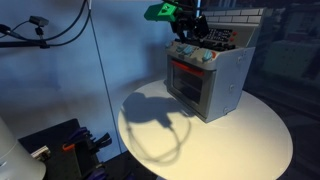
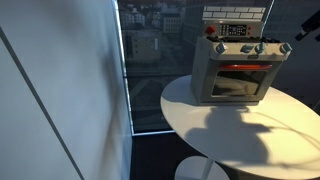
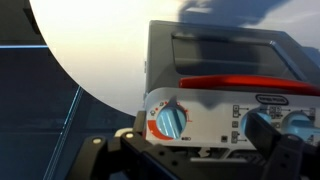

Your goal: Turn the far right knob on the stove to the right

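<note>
The stove (image 1: 222, 85) is a silver-grey toy oven with a red-handled door, standing on a round white table; it also shows in an exterior view (image 2: 215, 75). Its row of pale-blue knobs runs along the top front. The far right knob (image 2: 284, 47) is the end one. In the wrist view, which stands upside down, this knob (image 3: 168, 122) has a red arc around it and lies near the panel's end. My gripper (image 3: 200, 160) is open, its dark fingers on either side of the knob and apart from it. In an exterior view the gripper (image 1: 192, 33) hangs over the knob row.
The round white table (image 1: 240, 140) carries only the stove. Other pale-blue knobs (image 3: 262, 126) sit along the same row. A window with a city view (image 2: 150, 45) is behind. Black equipment (image 1: 60, 148) stands low beside the table, and cables (image 1: 50, 35) hang above it.
</note>
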`<action>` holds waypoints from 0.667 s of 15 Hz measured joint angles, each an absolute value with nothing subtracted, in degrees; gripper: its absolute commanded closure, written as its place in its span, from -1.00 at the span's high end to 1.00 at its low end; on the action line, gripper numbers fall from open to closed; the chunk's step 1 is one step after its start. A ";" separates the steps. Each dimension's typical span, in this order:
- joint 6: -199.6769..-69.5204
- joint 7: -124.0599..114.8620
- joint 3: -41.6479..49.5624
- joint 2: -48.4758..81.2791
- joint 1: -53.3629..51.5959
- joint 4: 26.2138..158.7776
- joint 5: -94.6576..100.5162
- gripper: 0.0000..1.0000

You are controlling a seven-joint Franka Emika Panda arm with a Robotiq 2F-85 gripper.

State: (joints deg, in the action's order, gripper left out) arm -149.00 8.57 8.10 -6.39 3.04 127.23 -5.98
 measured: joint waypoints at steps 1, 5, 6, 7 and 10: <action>-149.73 8.61 8.12 -5.51 3.14 126.81 -6.24 1.00; -151.57 9.16 8.11 -2.40 3.26 124.91 -7.32 1.00; -151.81 9.25 8.11 -1.69 3.27 124.38 -7.45 1.00; -151.98 9.34 8.11 -1.01 3.27 123.91 -7.58 1.00; -152.09 9.57 8.05 0.89 3.32 122.33 -7.77 1.00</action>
